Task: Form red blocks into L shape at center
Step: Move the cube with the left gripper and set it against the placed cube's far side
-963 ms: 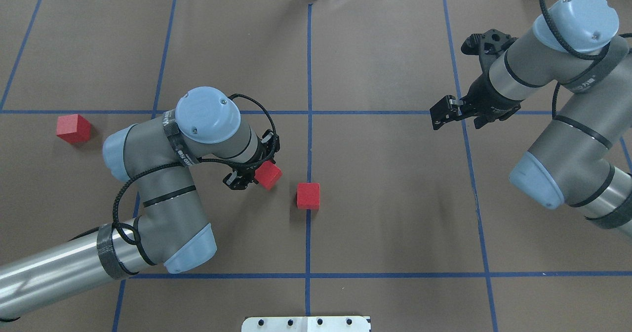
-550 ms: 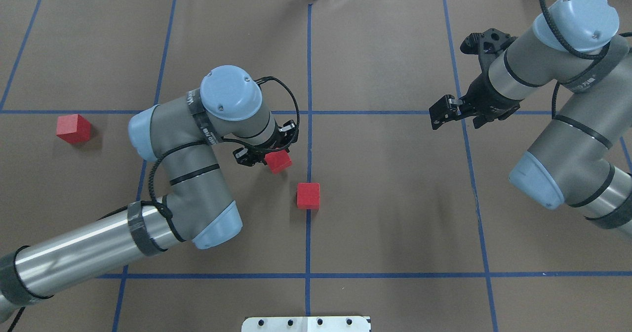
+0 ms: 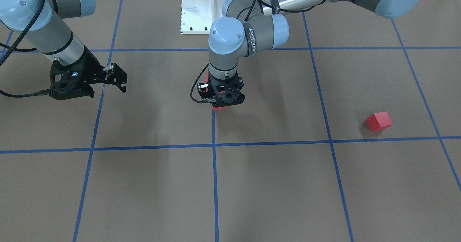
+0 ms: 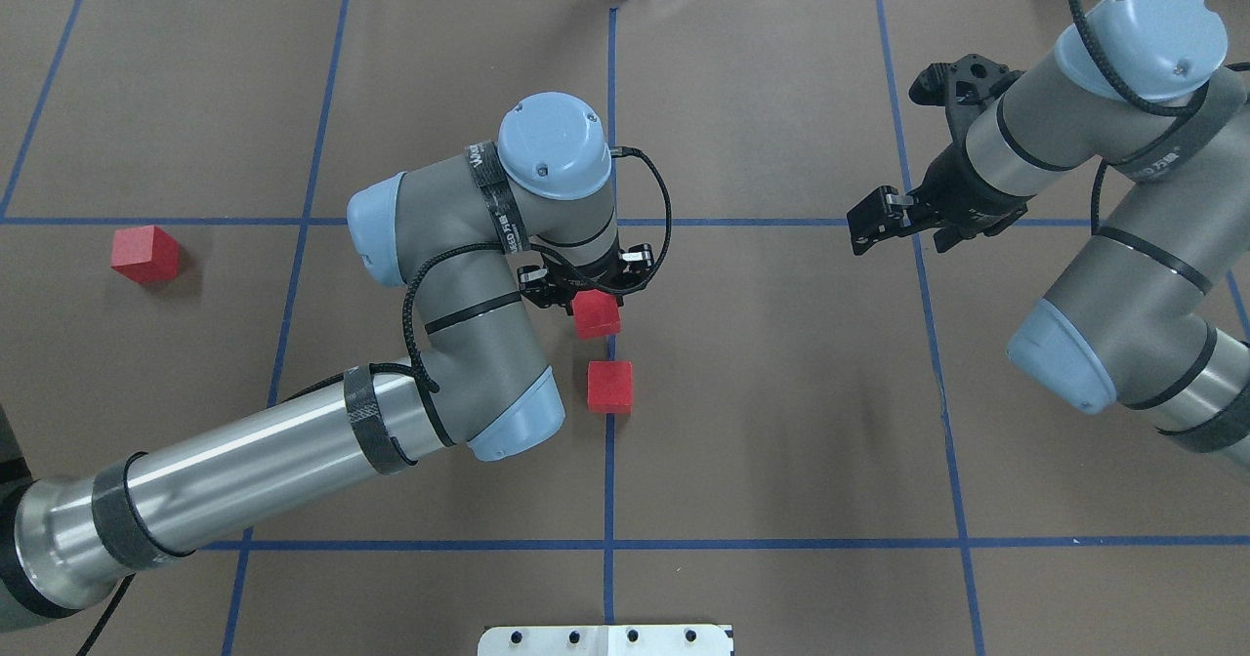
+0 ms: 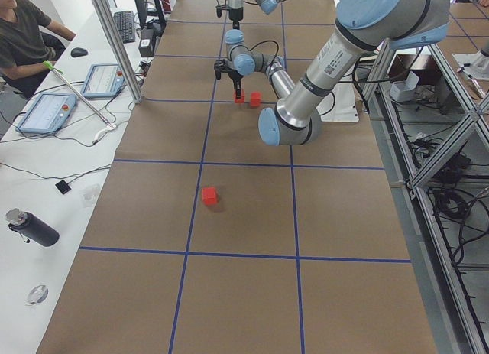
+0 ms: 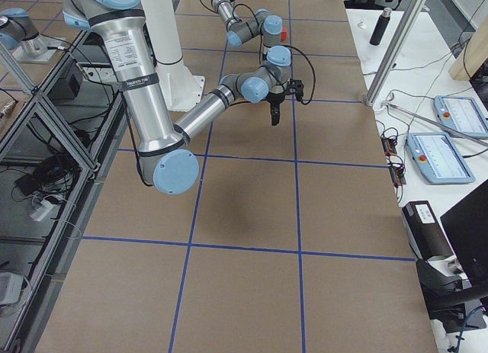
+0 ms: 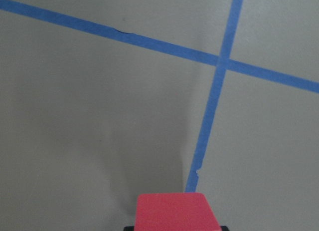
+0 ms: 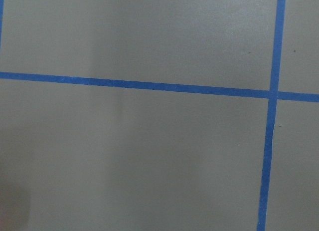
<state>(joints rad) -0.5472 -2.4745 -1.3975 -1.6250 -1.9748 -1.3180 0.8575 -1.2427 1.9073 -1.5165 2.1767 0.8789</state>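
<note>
Just beyond the centre block (image 4: 609, 387), left jaws grip a second block (image 4: 596, 313), likely to seat it adjoining for the L; right jaws hang well aside, parted, empty.

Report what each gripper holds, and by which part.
Left gripper holds a red block, pinched on opposite side faces. Right gripper holds nothing.

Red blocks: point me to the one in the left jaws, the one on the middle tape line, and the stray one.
Held red block (image 4: 595, 311), overhead view, top face.
Tape-line red block (image 4: 610, 384), overhead view, top face.
Stray red block (image 4: 141, 247), overhead view, top face.
</note>
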